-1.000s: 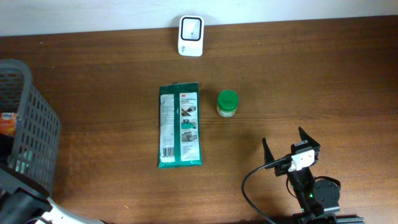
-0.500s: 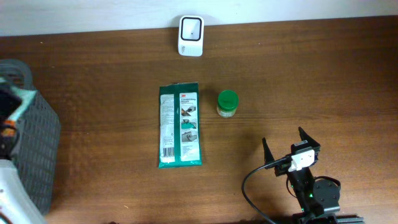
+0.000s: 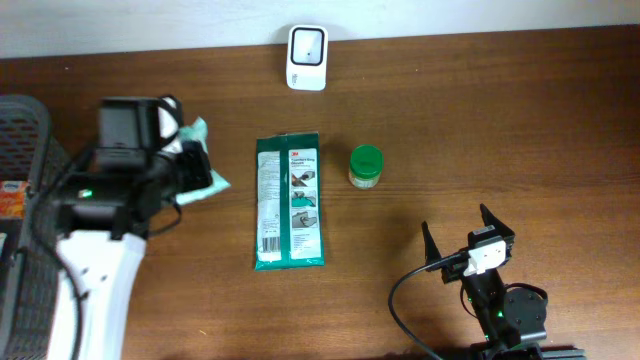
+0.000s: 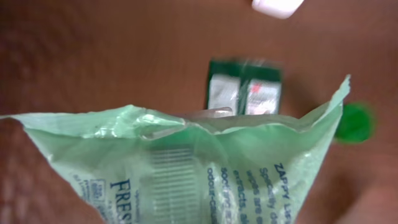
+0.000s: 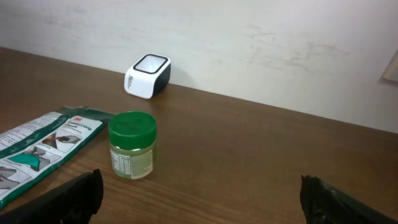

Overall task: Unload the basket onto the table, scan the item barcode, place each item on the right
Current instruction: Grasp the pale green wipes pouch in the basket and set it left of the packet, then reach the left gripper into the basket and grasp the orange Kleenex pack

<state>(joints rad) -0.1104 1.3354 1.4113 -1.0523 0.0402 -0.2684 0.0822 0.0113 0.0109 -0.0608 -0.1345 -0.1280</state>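
The left gripper (image 3: 192, 166) is pinching a light green pouch (image 3: 206, 186), the item to be scanned, above the left part of the wooden table (image 3: 480, 120); the pouch's edges stick out past the fingers on both sides. In the left wrist view the pouch fills the lower half of the frame, its crinkled top edge across the middle and printed text and fine lines on its face, though the fingers themselves are hidden behind it. The white scanner (image 3: 306, 58) stands at the far edge of the table against the wall, well apart from the pouch. Between them, nearer the centre, a dark green flat pack (image 3: 290, 200) lies lengthwise, with a small jar with a green lid (image 3: 366, 166) upright just to its right, not touching. A grey mesh basket (image 3: 40, 190) sits at the left edge. The right gripper (image 3: 460, 240) rests low at the near right with its fingers spread wide, holding nothing
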